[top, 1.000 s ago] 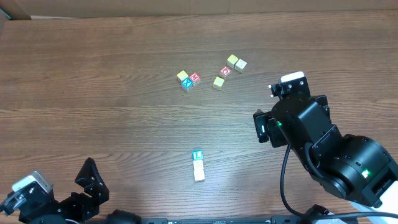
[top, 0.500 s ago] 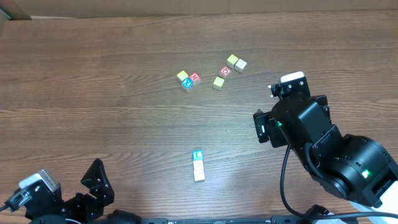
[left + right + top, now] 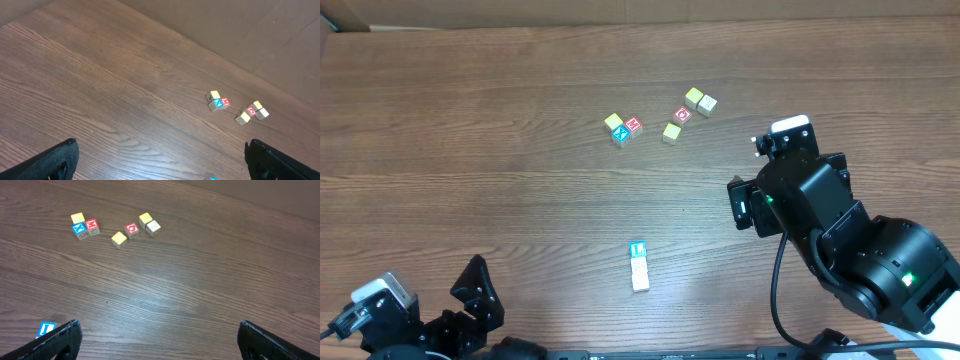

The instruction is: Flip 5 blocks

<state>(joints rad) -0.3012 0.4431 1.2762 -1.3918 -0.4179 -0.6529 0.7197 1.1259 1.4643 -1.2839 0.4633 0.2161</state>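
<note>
My left gripper (image 3: 160,145) sits high at the near edge of the table (image 3: 470,150) with its jaws spread wide, holding nothing. My right gripper (image 3: 159,326) hangs over the right side, its jaws also spread and empty.

Nearest me is a short row. It has a blue I block (image 3: 638,249) with what I read as two plain blocks (image 3: 640,275) touching in front of it, though that pale stretch is too small to count with confidence.

Farther out is a trio packed together: a yellow block (image 3: 613,121), the blue X block (image 3: 621,133) and the red M block (image 3: 633,125). Just right of them are four more: a second yellow (image 3: 671,131), the red O block (image 3: 683,114), a third yellow (image 3: 693,96) and a white block (image 3: 707,103).

That makes three yellow, two red, two blue, one white and probably two plain, about ten in all.

I cannot tell from their faces whether any has been flipped. With both arms well away from every block, I judge that all five flips may remain.
</note>
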